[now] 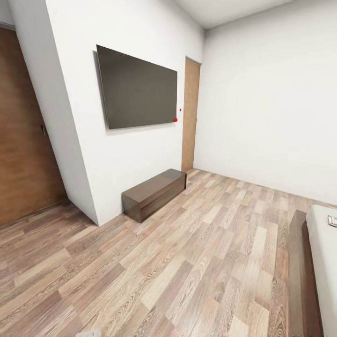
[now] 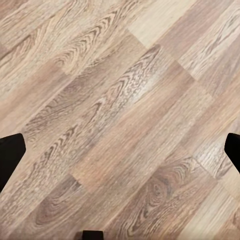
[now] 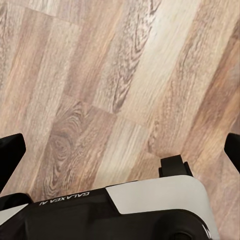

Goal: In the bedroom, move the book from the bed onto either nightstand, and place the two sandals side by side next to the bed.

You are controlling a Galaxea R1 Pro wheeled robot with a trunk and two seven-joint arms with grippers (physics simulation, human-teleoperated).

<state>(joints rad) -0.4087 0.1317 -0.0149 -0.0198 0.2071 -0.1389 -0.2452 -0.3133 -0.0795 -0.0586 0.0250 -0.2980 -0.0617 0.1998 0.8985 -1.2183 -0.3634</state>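
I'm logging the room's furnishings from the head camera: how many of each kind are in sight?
Wall-mounted TV: 1
Low brown cabinet: 1
Wooden doors: 2
Bed, partly in frame: 1
Total: 5

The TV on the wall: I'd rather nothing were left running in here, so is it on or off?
Off, it seems: the TV screen is uniformly dark, with no picture. A small red dot glows at its lower right corner.

Wall television (image 1: 138, 88) above low cabinet (image 1: 155, 193), bed (image 1: 323, 262) corner.
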